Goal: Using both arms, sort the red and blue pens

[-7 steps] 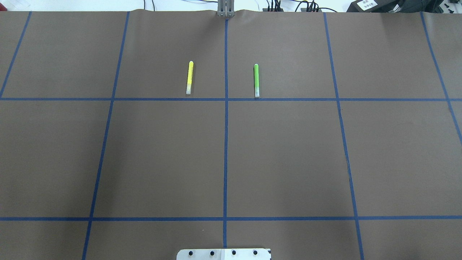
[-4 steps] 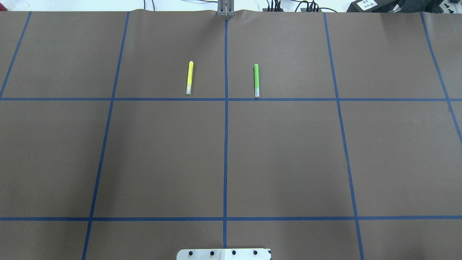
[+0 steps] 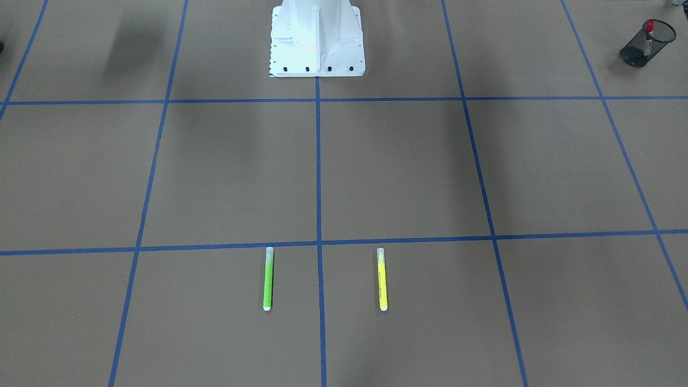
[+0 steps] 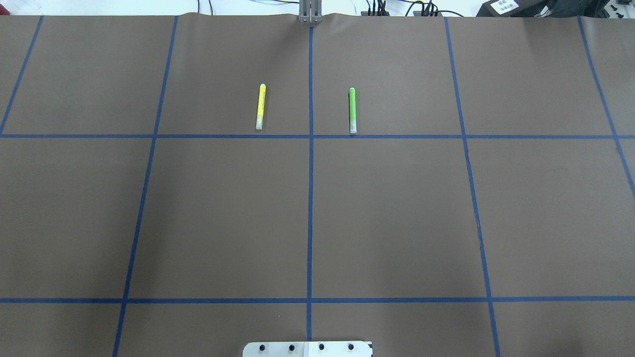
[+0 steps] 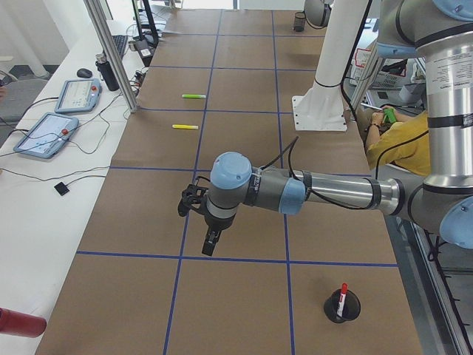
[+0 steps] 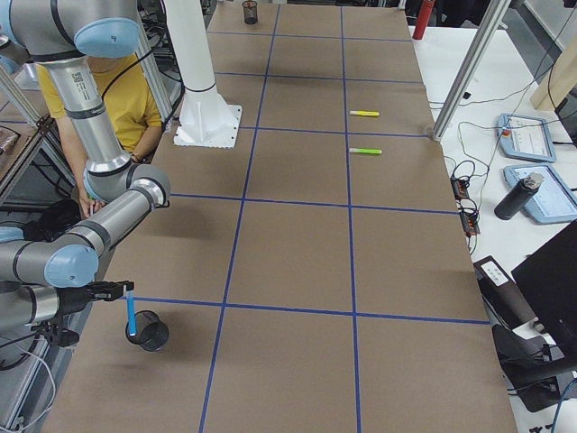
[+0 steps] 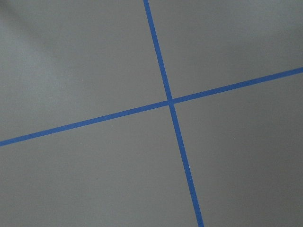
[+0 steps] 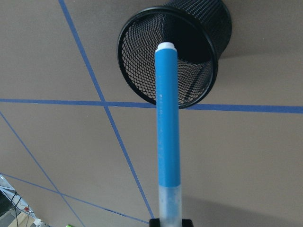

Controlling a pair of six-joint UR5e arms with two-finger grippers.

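The blue pen (image 8: 168, 127) points down, its clear cap end clamped in my right gripper (image 8: 170, 222), which is shut on it. Its white end hangs over the mouth of a black mesh cup (image 8: 142, 61). From the exterior right view, the blue pen (image 6: 131, 316) is just above that cup (image 6: 155, 340), near the table's end. The red pen (image 3: 649, 29) stands in another black mesh cup (image 3: 639, 54) at the opposite end. My left gripper (image 5: 211, 242) hovers over bare paper, away from that cup (image 5: 349, 312); I cannot tell whether it is open or shut.
A green highlighter (image 4: 352, 110) and a yellow highlighter (image 4: 260, 106) lie parallel on the far side of the brown paper with its blue tape grid. The white pedestal (image 3: 317, 37) stands at the robot's edge. A person in yellow (image 6: 108, 99) sits behind it.
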